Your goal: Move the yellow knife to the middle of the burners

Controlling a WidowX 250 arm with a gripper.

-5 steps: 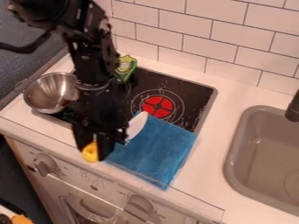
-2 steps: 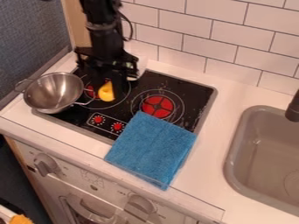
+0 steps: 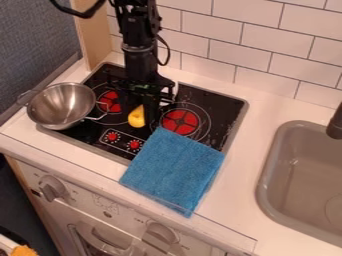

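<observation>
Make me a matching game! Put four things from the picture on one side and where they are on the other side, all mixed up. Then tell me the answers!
Things:
1. Blue cloth
2. Metal bowl
3. Yellow knife
4. Grey sink

Where they are:
A. In the tool, between the two red burners
B. At the picture's right side, in the white counter
C. Over the front edge of the black stove, partly on the counter
D. At the left end of the stove

Right pairs: 1-C, 2-D, 3-A, 4-B
</observation>
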